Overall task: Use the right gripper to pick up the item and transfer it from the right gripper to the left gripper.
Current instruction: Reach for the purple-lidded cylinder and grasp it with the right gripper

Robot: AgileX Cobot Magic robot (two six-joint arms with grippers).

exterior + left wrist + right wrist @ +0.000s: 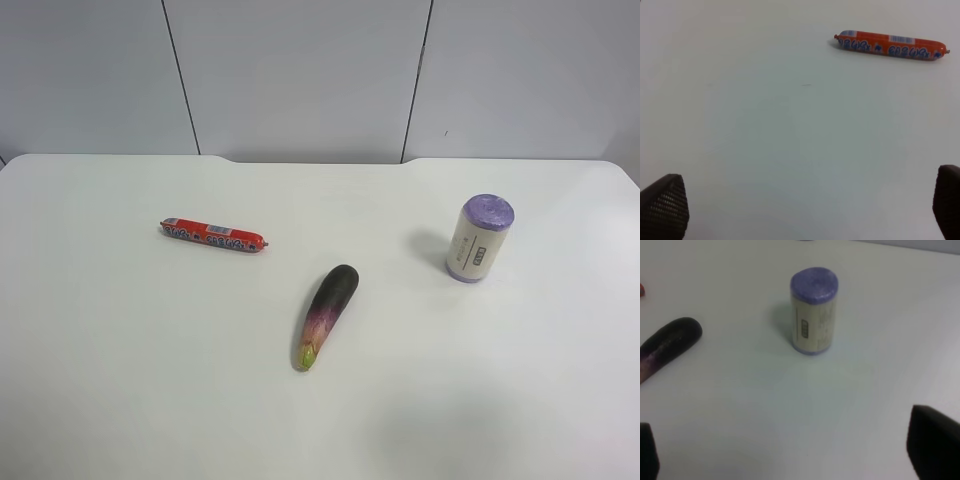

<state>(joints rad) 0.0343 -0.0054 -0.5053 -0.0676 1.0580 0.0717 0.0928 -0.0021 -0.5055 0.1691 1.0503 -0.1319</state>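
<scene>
Right wrist: item (814, 312) upright, label (805, 330) illegible; right claw (790, 447), left claw (805, 205) wide apart, empty.

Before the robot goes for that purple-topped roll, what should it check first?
1. Cream-wrapped cylinder roll with purple ends stands upright on the white table: ok.
2. Right gripper open and empty: ok.
3. Roll lies ahead of it, roughly centred between its fingers: ok.
4. Dark purple eggplant apart from the roll: ok.
5. Left gripper open, empty, ready to receive: ok.
6. Right gripper's height above the table: cannot tell.
</scene>
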